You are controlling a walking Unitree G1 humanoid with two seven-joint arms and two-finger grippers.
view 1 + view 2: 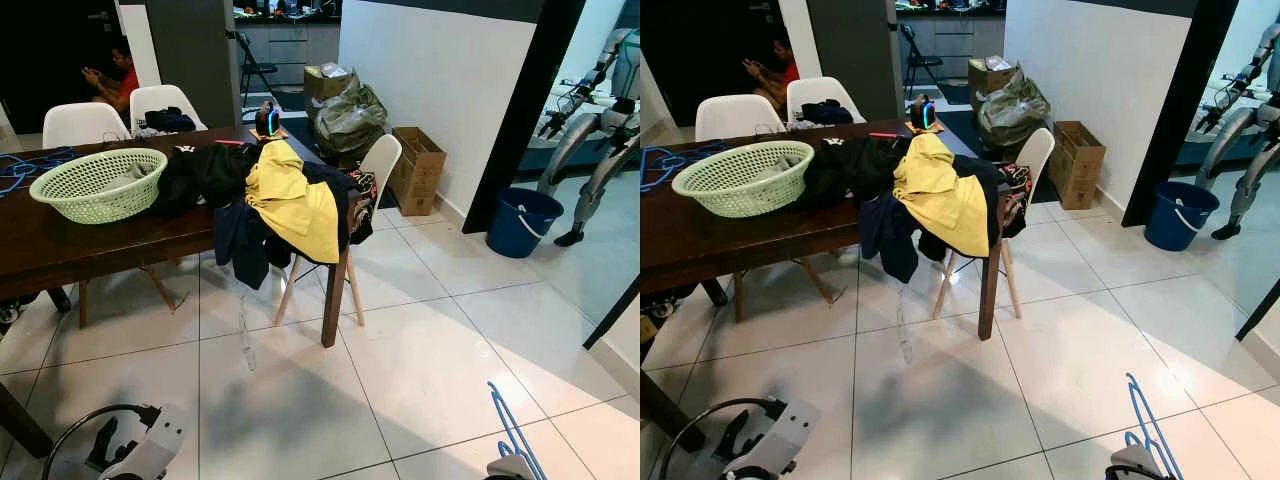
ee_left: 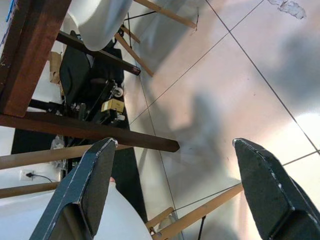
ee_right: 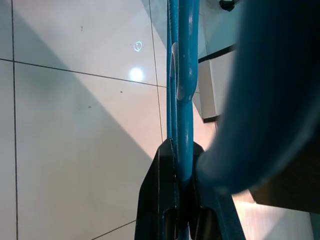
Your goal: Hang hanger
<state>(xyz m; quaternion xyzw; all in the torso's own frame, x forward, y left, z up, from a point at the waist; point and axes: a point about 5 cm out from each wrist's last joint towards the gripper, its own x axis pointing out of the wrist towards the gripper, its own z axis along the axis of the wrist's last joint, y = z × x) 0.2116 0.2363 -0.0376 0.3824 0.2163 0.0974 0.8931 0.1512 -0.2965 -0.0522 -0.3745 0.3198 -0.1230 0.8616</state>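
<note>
Blue plastic, the hanger (image 3: 181,75) sits pinched between the right gripper's (image 3: 176,200) two black fingers, its thin bars running straight out from the fingertips over the pale floor tiles (image 1: 420,360). From the head camera the same hanger pokes up at the lower right edge, low beside the robot's right side. The left gripper (image 2: 175,165) hangs low on the left with its fingers (image 2: 85,190) spread wide and nothing between them, aimed at tiles and the wooden legs under the table.

Farther ahead stands the dark wooden table (image 1: 90,245). A heap of clothes, a yellow garment (image 1: 295,200) on top of dark ones, spills over its corner and onto a white chair (image 1: 378,160). A pale green basket (image 1: 100,182) sits on the tabletop to the left of the heap, with more blue hangers (image 1: 25,165) lying at the table's far left edge.

Beyond, a blue bucket (image 1: 522,222) stands by the wall on the right, a cardboard box (image 1: 420,165) near it, and a person (image 1: 118,75) sits at the back left.
</note>
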